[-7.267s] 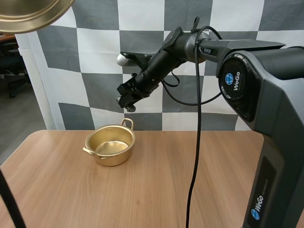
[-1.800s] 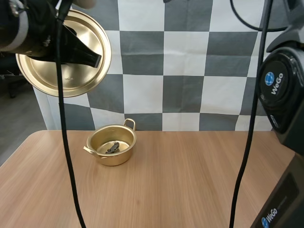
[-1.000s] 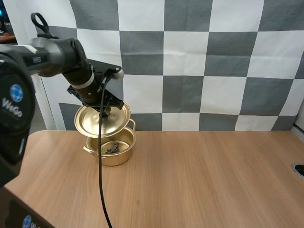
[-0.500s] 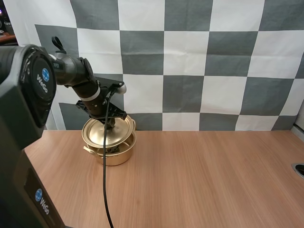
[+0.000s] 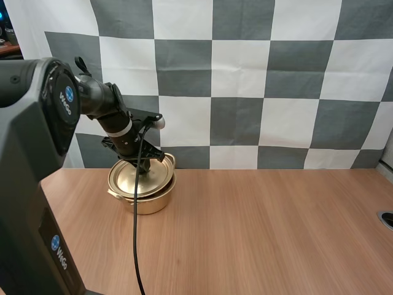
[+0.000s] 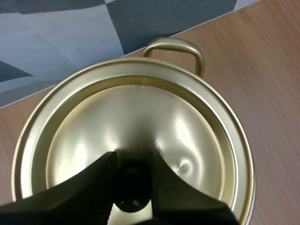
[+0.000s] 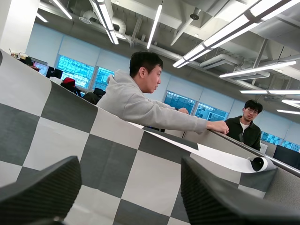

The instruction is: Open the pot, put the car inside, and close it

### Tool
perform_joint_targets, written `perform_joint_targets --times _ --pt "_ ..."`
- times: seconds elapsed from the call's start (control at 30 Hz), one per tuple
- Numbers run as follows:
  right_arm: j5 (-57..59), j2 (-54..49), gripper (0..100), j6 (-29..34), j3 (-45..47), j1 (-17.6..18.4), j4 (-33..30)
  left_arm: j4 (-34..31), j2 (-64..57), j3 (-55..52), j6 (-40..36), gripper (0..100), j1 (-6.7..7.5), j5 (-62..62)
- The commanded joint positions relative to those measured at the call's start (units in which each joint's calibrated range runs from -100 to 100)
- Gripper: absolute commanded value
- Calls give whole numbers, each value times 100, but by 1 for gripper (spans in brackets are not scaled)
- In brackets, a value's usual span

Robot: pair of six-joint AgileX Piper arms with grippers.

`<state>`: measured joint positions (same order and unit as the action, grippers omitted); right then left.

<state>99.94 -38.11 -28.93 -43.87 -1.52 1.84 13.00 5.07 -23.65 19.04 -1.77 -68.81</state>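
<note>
The gold pot (image 5: 146, 201) stands at the back left of the wooden table (image 5: 258, 233). Its gold lid (image 5: 140, 178) lies over the pot's mouth, slightly tilted; I cannot tell whether it rests fully on the rim. My left gripper (image 5: 142, 169) reaches down from the left and is open around the lid's knob. In the left wrist view the dark knob (image 6: 132, 177) is between the fingers of my left gripper (image 6: 132, 159), with the lid (image 6: 140, 112) spread beneath and a pot handle (image 6: 176, 47) beyond. The lid hides the pot's inside. My right gripper (image 7: 130, 164) is open, pointing away from the table.
A small round fitting (image 5: 387, 219) sits at the table's right edge. Bare tabletop stretches to the right of and in front of the pot. Two people (image 7: 140, 101) are behind a partition in the right wrist view.
My left arm has brought the lid down from above the pot onto its mouth. The small dark car seen inside the pot is now covered.
</note>
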Motion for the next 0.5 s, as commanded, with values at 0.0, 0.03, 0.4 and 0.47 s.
perform_joint_targets --times 0.0,0.03,0.4,0.47 --pt "6 -1 100 17 4 -3 0 2 8 -5 12 0 0 4" --pt "6 -1 100 25 4 -3 0 2 8 -5 12 0 0 4" --pt "6 -1 100 28 4 -3 0 2 8 -5 145 0 0 -86" --pt "6 -1 100 28 4 -3 0 2 8 -5 203 0 0 -166"
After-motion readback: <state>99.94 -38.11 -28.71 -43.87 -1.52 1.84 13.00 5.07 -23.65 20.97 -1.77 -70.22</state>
